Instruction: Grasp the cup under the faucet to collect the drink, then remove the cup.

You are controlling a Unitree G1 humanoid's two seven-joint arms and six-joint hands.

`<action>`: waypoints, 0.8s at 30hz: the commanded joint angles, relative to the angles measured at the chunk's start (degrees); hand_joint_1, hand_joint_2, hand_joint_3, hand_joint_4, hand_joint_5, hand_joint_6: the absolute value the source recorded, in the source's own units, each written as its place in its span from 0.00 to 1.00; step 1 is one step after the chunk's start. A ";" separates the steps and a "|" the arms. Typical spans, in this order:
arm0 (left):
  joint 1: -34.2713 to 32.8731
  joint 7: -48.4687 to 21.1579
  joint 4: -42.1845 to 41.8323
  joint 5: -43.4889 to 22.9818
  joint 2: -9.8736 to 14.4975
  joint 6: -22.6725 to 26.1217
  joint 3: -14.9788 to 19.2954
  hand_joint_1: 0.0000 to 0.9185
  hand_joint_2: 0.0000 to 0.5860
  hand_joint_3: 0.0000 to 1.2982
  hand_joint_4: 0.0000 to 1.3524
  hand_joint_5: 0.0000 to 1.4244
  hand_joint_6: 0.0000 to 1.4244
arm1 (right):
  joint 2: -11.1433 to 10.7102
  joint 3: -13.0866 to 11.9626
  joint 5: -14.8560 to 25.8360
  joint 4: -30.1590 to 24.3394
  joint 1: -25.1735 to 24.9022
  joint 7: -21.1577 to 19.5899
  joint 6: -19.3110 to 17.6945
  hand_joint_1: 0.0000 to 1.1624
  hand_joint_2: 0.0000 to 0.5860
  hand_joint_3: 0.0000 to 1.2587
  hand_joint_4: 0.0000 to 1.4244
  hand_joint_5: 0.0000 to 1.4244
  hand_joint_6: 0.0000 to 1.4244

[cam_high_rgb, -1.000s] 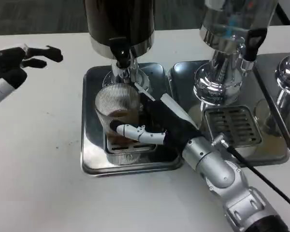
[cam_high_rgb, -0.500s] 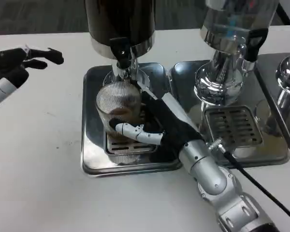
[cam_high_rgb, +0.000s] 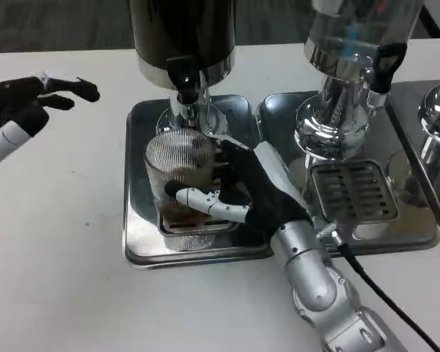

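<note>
- The cup (cam_high_rgb: 180, 180), a ribbed clear glass with some brown drink at its bottom, stands on the grate of the left tray (cam_high_rgb: 141, 242), right under the faucet (cam_high_rgb: 185, 88) of the dark dispenser (cam_high_rgb: 182, 33).
- The right robot hand (cam_high_rgb: 246, 192) wraps the cup from its right side: a white finger (cam_high_rgb: 205, 200) lies across the cup's near face, and the dark palm stands off from the cup's wall, yet this hand is holding the cup.
- The right forearm (cam_high_rgb: 315, 275) runs from the desk's near edge up to that hand, with a black cable (cam_high_rgb: 381, 293) trailing beside it.
- The left robot hand (cam_high_rgb: 33, 99) hovers over the desk (cam_high_rgb: 59, 279) near its left edge, well apart from the tray; its fingers are spread apart and it holds nothing.
- The left tray sits toward the far middle of the desk.
- A second dispenser (cam_high_rgb: 352, 44), clear with a chrome base, stands on the right tray (cam_high_rgb: 279, 110) just beside the left one; its grate (cam_high_rgb: 352, 192) is bare.
- A third chrome base (cam_high_rgb: 436, 125) shows at the desk's right edge.
</note>
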 commanded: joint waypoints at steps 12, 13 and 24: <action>0.35 -0.03 0.54 0.88 0.53 -0.53 -0.91 0.00 0.24 0.33 0.21 0.13 0.22 | 0.42 0.26 -1.49 0.38 2.95 -5.20 -1.99 0.52 0.38 0.33 0.37 0.37 0.36; 0.30 -0.09 0.60 0.97 0.45 -0.53 -1.09 0.00 0.24 0.33 0.21 0.13 0.22 | 0.41 0.22 -1.47 0.34 3.05 -5.46 -2.08 0.52 0.38 0.33 0.37 0.38 0.37; -0.51 -0.29 1.56 1.03 -0.20 -0.46 -2.68 0.00 0.25 0.30 0.20 0.13 0.22 | 0.42 -0.69 -0.96 -1.00 4.76 -7.48 -3.12 0.52 0.38 0.36 0.40 0.41 0.40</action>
